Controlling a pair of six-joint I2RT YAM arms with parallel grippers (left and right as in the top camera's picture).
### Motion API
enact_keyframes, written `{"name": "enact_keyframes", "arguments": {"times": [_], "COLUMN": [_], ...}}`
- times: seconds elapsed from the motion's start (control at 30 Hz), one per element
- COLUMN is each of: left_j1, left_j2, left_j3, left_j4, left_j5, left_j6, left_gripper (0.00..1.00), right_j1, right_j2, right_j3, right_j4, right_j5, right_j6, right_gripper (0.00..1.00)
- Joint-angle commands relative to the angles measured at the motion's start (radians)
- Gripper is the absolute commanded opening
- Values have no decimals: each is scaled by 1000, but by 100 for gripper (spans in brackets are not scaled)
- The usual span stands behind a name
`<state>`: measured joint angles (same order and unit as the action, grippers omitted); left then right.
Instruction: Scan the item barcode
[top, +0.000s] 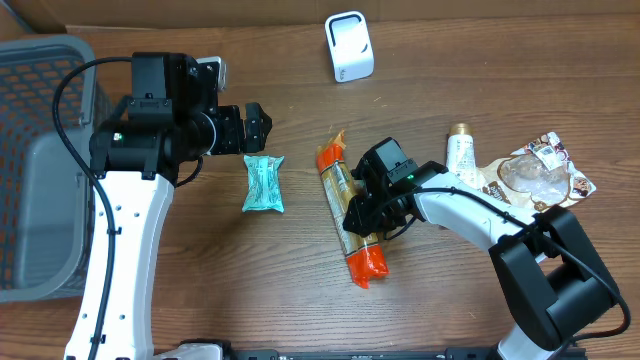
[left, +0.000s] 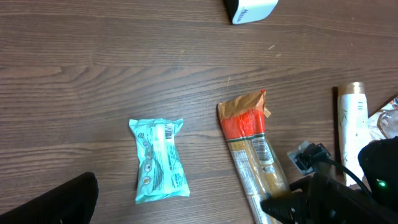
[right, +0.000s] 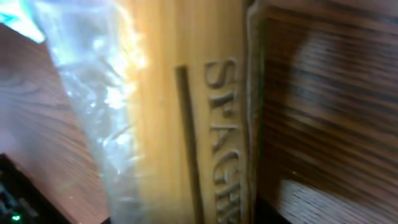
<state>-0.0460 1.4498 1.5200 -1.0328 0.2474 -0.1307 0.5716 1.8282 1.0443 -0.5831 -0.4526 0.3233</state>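
A brown wood-grain table (top: 200, 290) fills the view, with a grey slatted plastic basket (top: 40, 60) at its left edge. The long clear spaghetti packet with orange ends (top: 335, 170) lies near the centre. The right gripper (top: 362, 208) sits down over its middle – whether the fingers actually pinch it cannot be told. The left gripper (top: 258, 127) hovers spread wide above a teal snack wrapper (top: 264, 184). Right of the packet lie a crumpled clear bag (top: 540, 175) and a cream bottle (top: 461, 155) – the small white scanner (top: 349, 47) stands well apart at the far edge.
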Motion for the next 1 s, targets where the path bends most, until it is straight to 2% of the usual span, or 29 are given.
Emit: {"name": "enact_keyframes", "arguments": {"times": [0.0,0.17,0.2,0.37,0.57,0.73,0.97], "left_j1": [-7,-7,-7,-7,-7,-7,-7], "left_j2": [3,3,3,3,3,3,3], "left_j3": [5,5,5,5,5,5,5], "left_j4": [0,0,0,0,0,0,0], "left_j5": [5,5,5,5,5,5,5], "left_j6": [15,16,15,15,15,16,16], "left_gripper": [100,100,100,100,100,100,100], "right_j1": [3,1,-5,-68,-153,-203,-209], "right_j2": [14,13,12,-22,-162,-312,-478], "right_j3": [-3,-2,1,34,71,105,138], "right_j4": [36,63,62,53,50,51,60], "right_j5": [-101,-172,-183,-364,-555,-669,-711], "right_j6": [13,10,10,-63,-142,-137,-82], "right_gripper": [25,5,4,4,4,4,4]}}
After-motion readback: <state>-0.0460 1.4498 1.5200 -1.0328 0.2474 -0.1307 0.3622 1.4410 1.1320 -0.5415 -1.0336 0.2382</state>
